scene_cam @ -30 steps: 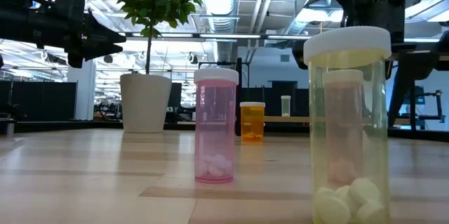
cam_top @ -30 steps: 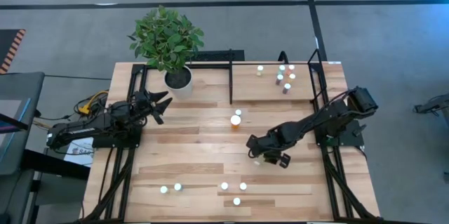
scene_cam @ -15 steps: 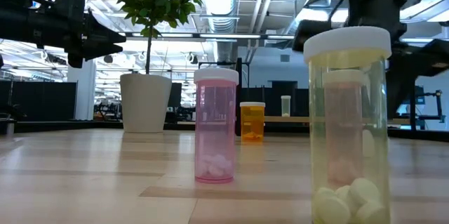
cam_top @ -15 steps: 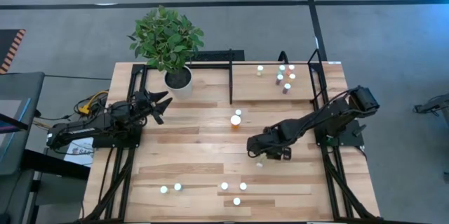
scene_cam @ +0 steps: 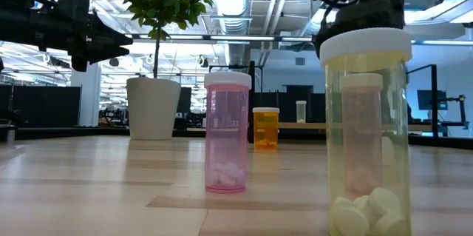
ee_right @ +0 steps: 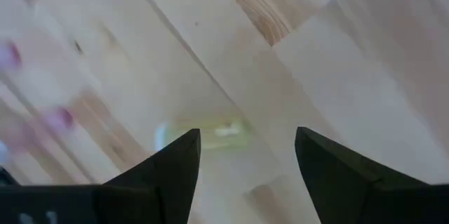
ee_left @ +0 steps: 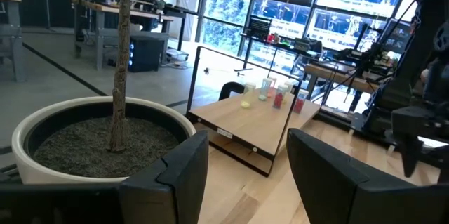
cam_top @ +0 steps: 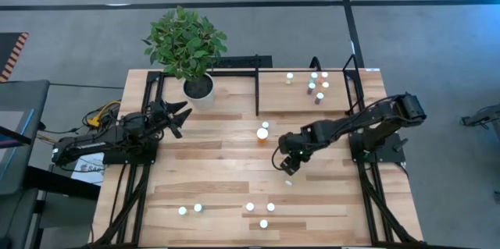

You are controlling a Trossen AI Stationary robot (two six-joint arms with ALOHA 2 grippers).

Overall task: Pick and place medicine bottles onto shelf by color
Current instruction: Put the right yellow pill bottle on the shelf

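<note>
Light wood planks make up the tabletop point(cam_top: 211, 171), which carries a white pot point(cam_top: 198, 87) with a green plant point(cam_top: 185, 40) at its far left. The shelf point(cam_top: 301, 91), a pale board in thin black bars, sits at the far right corner. On it stand several small bottles: one point(cam_top: 290, 78) alone toward its left, and a close group point(cam_top: 318, 85) of about five toward its right.

A larger orange bottle point(cam_top: 262, 133) stands near the middle of the tabletop, with a small white-capped one point(cam_top: 266, 125) just behind it. Along the near edge stand five more bottles: a pair point(cam_top: 190, 209) to the left and a cluster of three point(cam_top: 261, 211) toward the centre. In the low view a pink bottle point(scene_cam: 227, 132) and a greenish-yellow bottle point(scene_cam: 368, 132) stand closest to the camera.

The right end effector point(cam_top: 290, 162) hangs over the middle of the tabletop, right of the orange bottle. Its fingers point(ee_right: 168, 175) are spread and hold nothing. A greenish bottle point(ee_right: 203, 135) lies on its side on the wood, seen between them and apart from both; from above it shows as a pale spot point(cam_top: 288, 181) just nearer than the end effector.

The left end effector point(cam_top: 178, 118) waits at the left side near the pot, fingers point(ee_left: 175, 175) parted and empty.
</note>
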